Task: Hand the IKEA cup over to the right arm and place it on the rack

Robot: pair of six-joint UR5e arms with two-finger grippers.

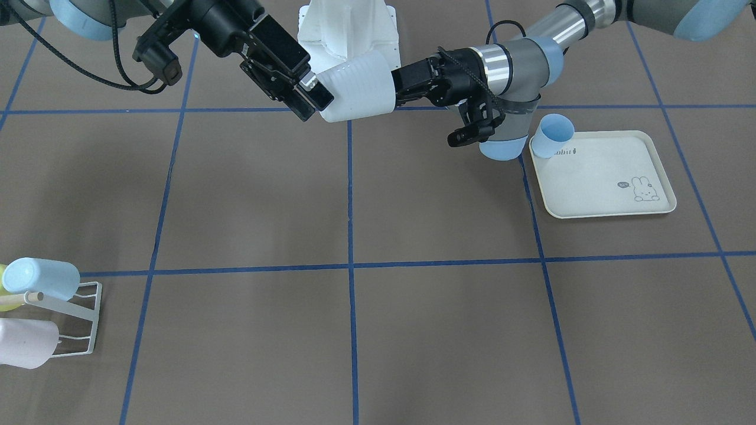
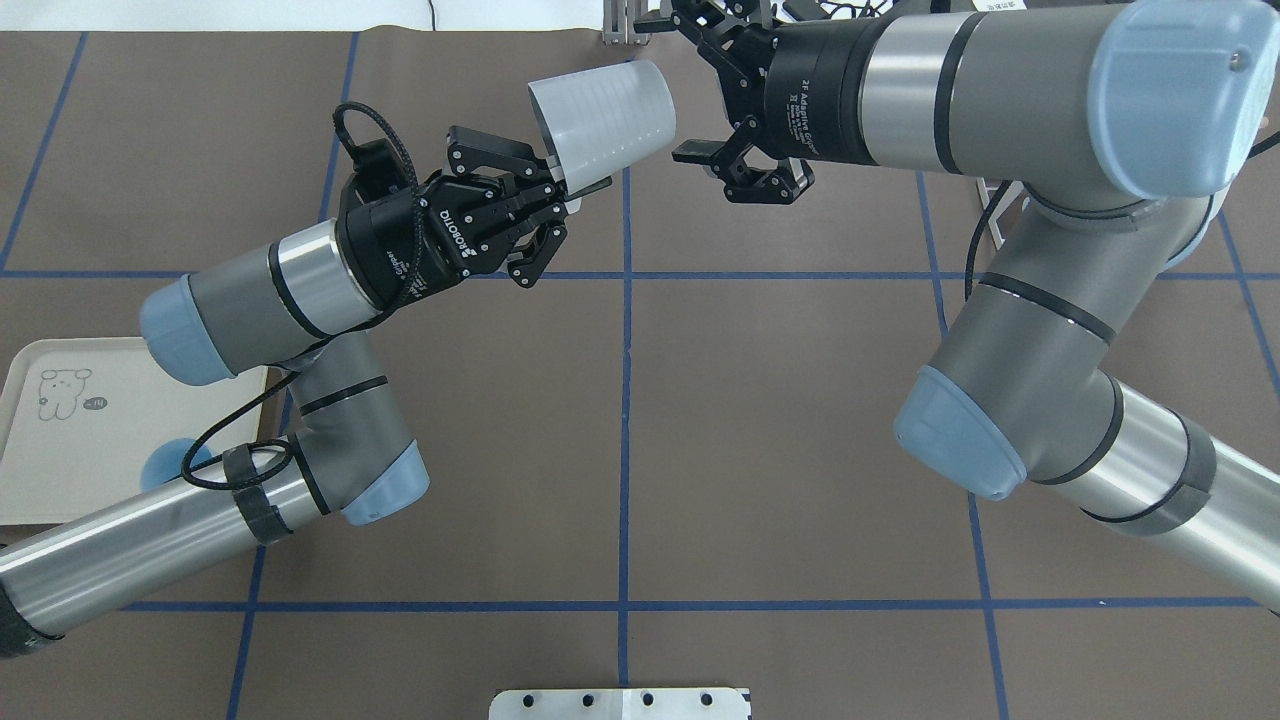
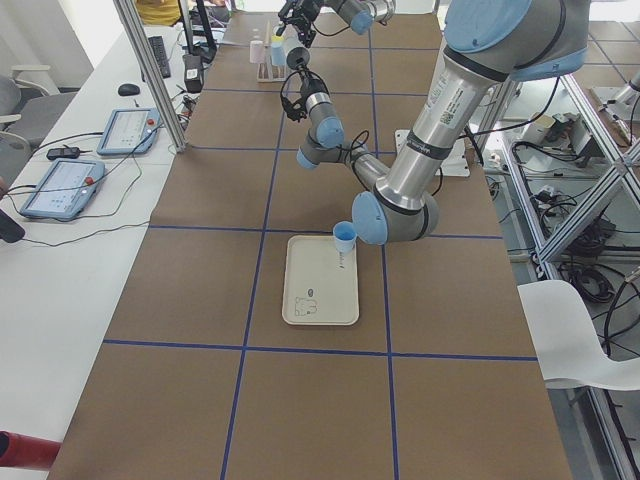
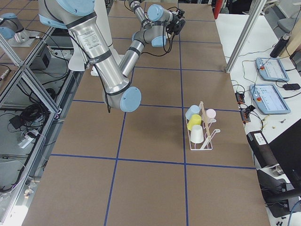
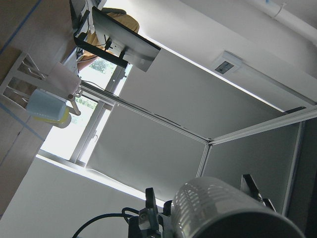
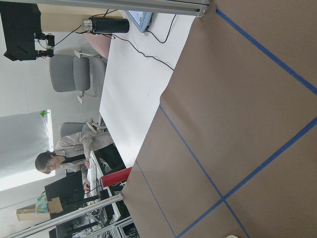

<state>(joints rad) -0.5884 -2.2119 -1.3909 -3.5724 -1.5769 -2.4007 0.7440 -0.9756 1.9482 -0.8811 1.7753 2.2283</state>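
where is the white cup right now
In the front-facing view the white cup is airborne at top centre, held by the left gripper, the right gripper at its other end.

brown table (image 4: 150, 188), blue tape grid. near right arm (image 4: 99, 56), silver and grey with pale blue caps, elbow low over the table. far left arm (image 4: 151, 13), small, at top. white wire rack (image 4: 210, 139), wooden dowel (image 4: 203, 117); holds blue cup (image 4: 192, 112), yellow cup (image 4: 194, 122), white cup (image 4: 196, 135), pink cup (image 4: 211, 113). side table (image 4: 277, 19): two tablets (image 4: 269, 69), dark bottle (image 4: 281, 45), cables.
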